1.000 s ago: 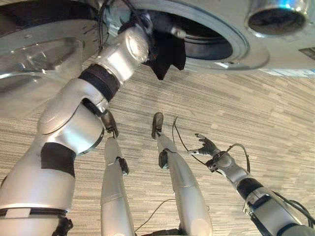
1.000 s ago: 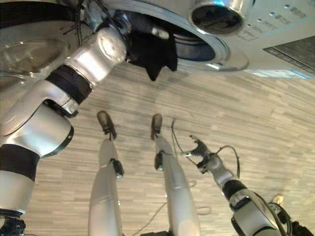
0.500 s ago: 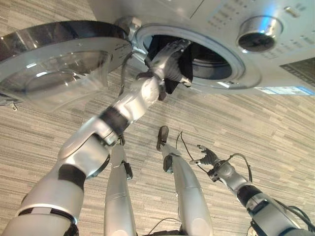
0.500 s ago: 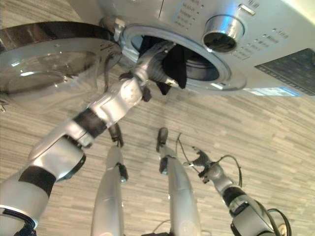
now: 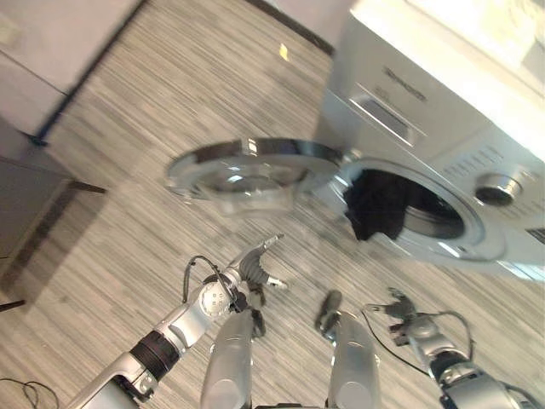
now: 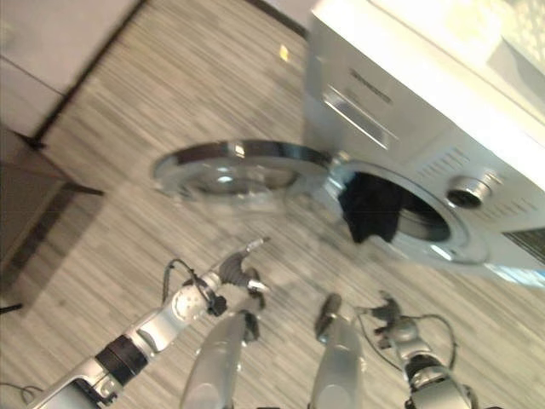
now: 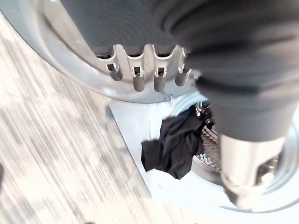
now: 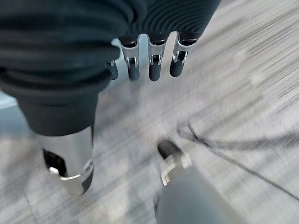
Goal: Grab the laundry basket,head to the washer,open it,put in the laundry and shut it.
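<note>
My left robot hand [image 5: 255, 271] is empty, fingers straight and apart, hanging low over the floor [image 5: 128, 213]. Ahead of it the washer [image 5: 426, 153] stands with its door [image 5: 247, 170] swung wide. The dark laundry [image 5: 375, 204] hangs over the drum's rim, half inside. My right robot hand [image 5: 400, 308] hangs loose and empty too. Left to do, I judge: push the laundry fully in and shut the door.

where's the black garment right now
In the left eye view the black garment hangs over the lower rim of the washer drum opening, right of the open door.
</note>
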Robot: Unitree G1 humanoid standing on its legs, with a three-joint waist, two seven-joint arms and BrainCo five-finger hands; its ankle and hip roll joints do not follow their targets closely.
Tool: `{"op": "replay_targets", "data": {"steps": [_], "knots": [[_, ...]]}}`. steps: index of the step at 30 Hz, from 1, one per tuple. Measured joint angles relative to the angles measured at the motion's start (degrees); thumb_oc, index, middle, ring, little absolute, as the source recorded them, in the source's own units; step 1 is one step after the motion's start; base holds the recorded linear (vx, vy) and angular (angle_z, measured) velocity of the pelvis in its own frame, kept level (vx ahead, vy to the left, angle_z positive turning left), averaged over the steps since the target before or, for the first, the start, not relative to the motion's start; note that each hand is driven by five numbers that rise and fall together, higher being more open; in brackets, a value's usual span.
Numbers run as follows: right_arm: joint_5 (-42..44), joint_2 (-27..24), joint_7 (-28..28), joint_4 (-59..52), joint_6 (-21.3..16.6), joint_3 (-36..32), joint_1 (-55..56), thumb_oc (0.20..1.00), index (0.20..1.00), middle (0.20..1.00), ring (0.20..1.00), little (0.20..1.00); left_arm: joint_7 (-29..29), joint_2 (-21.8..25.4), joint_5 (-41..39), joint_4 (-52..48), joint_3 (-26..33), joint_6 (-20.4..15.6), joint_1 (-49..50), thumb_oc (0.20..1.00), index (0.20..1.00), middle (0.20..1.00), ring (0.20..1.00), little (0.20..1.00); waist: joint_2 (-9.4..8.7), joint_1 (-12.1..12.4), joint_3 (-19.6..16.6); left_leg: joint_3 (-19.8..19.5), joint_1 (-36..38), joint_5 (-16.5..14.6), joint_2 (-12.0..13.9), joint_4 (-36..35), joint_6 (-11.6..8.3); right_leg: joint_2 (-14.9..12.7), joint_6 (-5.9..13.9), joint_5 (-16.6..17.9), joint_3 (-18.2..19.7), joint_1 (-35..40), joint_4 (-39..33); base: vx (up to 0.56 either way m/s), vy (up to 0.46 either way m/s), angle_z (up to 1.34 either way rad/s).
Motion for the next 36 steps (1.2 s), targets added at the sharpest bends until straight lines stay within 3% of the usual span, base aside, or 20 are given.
{"op": "replay_targets", "data": {"steps": [1, 2, 3, 4, 6, 7, 8, 11, 14, 16, 21, 23, 26, 36], "knots": [[0.1, -1.2, 0.2, 0.7, 0.0, -0.8, -0.3, 1.000, 1.000, 1.000, 1.000, 1.000, -0.3, 0.4, -1.0, -0.7, 0.9, 0.0, -1.1, 1.000, 1.000, 1.000, 1.000, 1.000, 0.90, -0.1, 0.5, -0.5, 0.5, -0.3, -0.7, 0.3, 0.79, -1.2, 1.72, 1.1, 0.6, -0.2, 2.6, -0.01, 0.152, 0.63], [0.6, -4.1, 0.2, 2.1, 0.5, -1.6, -0.2, 1.000, 1.000, 1.000, 1.000, 1.000, -1.0, 1.5, -2.7, -3.5, 1.9, -0.1, -3.2, 1.000, 1.000, 1.000, 1.000, 1.000, 2.68, -1.2, 1.8, -2.4, 2.1, -0.7, -3.1, 0.6, 2.41, -3.5, 3.20, 3.7, 5.9, -2.6, 9.7, 0.05, 0.003, 0.70], [1.2, -4.8, 0.3, 2.2, 0.7, -2.5, 0.2, 1.000, 1.000, 1.000, 1.000, 1.000, -1.2, 2.3, -4.1, -5.5, 2.2, -0.2, -3.9, 1.000, 1.000, 1.000, 1.000, 1.000, 3.20, -1.2, 2.4, -2.5, 2.2, -1.3, -3.7, 1.3, 2.59, -3.8, 4.47, 2.6, 9.3, -3.2, 9.7, -0.03, -0.114, 0.61], [1.8, -5.7, 0.7, 3.1, 1.0, -3.4, 0.5, 1.000, 1.000, 1.000, 1.000, 1.000, -1.2, 2.3, -4.8, -7.1, 2.5, -0.9, -5.7, 1.000, 1.000, 1.000, 1.000, 1.000, 3.61, -0.2, 3.1, -2.6, 0.8, -2.2, -4.1, 2.7, 2.09, -3.9, 4.32, 1.5, 10.2, -4.1, 3.6, 0.13, -0.184, 0.33], [2.6, -5.6, 1.9, 6.3, 1.4, -4.5, -0.1, 1.000, 1.000, 1.000, 1.000, 1.000, -1.4, 1.3, -6.0, -6.4, 2.8, -1.2, -7.8, 1.000, 1.000, 1.000, 1.000, 1.000, 4.15, 0.8, 3.1, -2.9, -2.6, -1.9, -4.5, 4.0, 2.10, -3.8, 4.29, 2.9, 7.5, -3.8, -9.8, 0.09, -0.182, 0.32], [2.7, -5.2, 3.0, 8.1, 1.7, -5.2, -0.6, 1.000, 1.000, 1.000, 1.000, 1.000, -2.0, 1.1, -6.0, -4.9, 2.1, -1.1, -9.1, 1.000, 1.000, 1.000, 1.000, 1.000, 4.05, 1.3, 4.9, -3.7, -4.3, -2.4, -4.7, 6.1, 2.58, -4.5, 3.67, 5.5, 5.6, -3.1, -16.2, 0.04, -0.313, 0.53], [3.2, -4.4, 4.2, 11.8, 1.9, -9.5, 0.6, 1.000, 1.000, 1.000, 1.000, 1.000, -2.3, -0.9, -6.0, -3.5, 2.2, -0.7, -7.6, 1.000, 1.000, 1.000, 1.000, 1.000, 4.38, 2.0, 5.6, -4.8, -5.9, -3.0, -4.7, 7.7, 1.46, -5.3, 3.92, 10.0, 0.0, -0.6, -20.2, 0.04, -0.376, 0.44], [5.0, -3.4, 5.1, 15.0, 3.2, -11.0, 3.1, 1.000, 1.000, 1.000, 1.000, 1.000, -2.4, -0.7, -6.3, -3.6, 2.3, -0.5, -3.6, 1.000, 1.000, 1.000, 1.000, 1.000, 3.95, 3.1, 5.9, -6.1, -7.0, -2.4, -4.3, 6.5, 0.02, -4.9, 5.49, 14.6, -3.3, -0.4, -22.9, -0.01, -0.203, 0.24], [6.8, -3.8, 5.5, 16.9, 3.7, -12.6, 3.2, 1.000, 1.000, 1.000, 1.000, 1.000, -2.4, -0.1, -6.7, -5.5, 3.5, -0.5, -1.5, 1.000, 1.000, 1.000, 1.000, 1.000, 3.49, 2.8, 6.2, -6.6, -8.2, -1.7, -3.4, 5.1, -1.12, -3.9, 5.43, 19.0, -4.3, -1.3, -24.9, -0.04, -0.166, 0.06], [8.8, -4.5, 5.4, 16.8, 3.6, -13.3, 2.7, 1.000, 1.000, 1.000, 1.000, 1.000, -2.4, -0.2, -8.7, -7.7, 4.5, -0.6, -1.0, 1.000, 1.000, 1.000, 1.000, 1.000, 3.42, 2.5, 6.2, -6.9, -9.5, -0.5, -2.1, 3.8, -2.64, -1.7, 4.39, 20.0, -4.8, -2.3, -26.6, -0.06, -0.098, -0.15], [11.8, -9.1, 5.0, 16.5, 3.4, -14.5, -1.6, 1.000, 1.000, 1.000, 1.000, 1.000, -2.3, -0.2, -11.0, -8.3, 4.6, -0.7, -2.6, 1.000, 1.000, 1.000, 1.000, 1.000, 2.19, 0.4, 7.0, -5.7, -11.2, 0.9, 0.2, 1.4, -2.68, 1.3, 3.23, 21.2, -4.4, -5.5, -28.6, -0.03, -0.090, -0.22], [12.8, -13.9, 4.0, 16.9, 3.0, -14.4, -3.1, 1.000, 1.000, 1.000, 1.000, 1.000, -1.9, -0.3, -11.1, -9.4, 5.1, -1.2, -2.7, 1.000, 1.000, 1.000, 1.000, 1.000, 2.35, 0.4, 7.1, -5.4, -11.8, 1.4, 0.3, -0.6, -3.11, 1.4, 3.15, 21.2, -3.6, -7.3, -29.0, 0.00, -0.036, -0.13], [12.9, -16.7, 2.7, 16.5, 2.8, -13.4, -5.3, 1.000, 1.000, 1.000, 1.000, 1.000, -1.7, -0.3, -12.5, -9.4, 5.1, -1.2, -2.6, 1.000, 1.000, 1.000, 1.000, 1.000, 2.49, 0.3, 7.1, -5.4, -12.0, 1.8, 0.5, -2.2, -3.46, 1.7, 2.94, 20.8, -3.5, -8.4, -29.0, 0.00, -0.015, -0.03], [12.8, -17.0, -0.8, 13.8, 0.8, -6.2, -21.4, 1.000, 1.000, 1.000, 1.000, 1.000, 2.9, -0.6, -14.7, -9.4, 6.9, -2.1, -5.9, 1.000, 1.000, 1.000, 1.000, 1.000, 4.43, 2.4, 7.4, -4.3, -19.4, 2.1, 0.6, -2.3, -3.49, 1.5, 2.80, 20.8, -1.8, -17.6, -27.0, 0.01, -0.014, -0.04]]}}
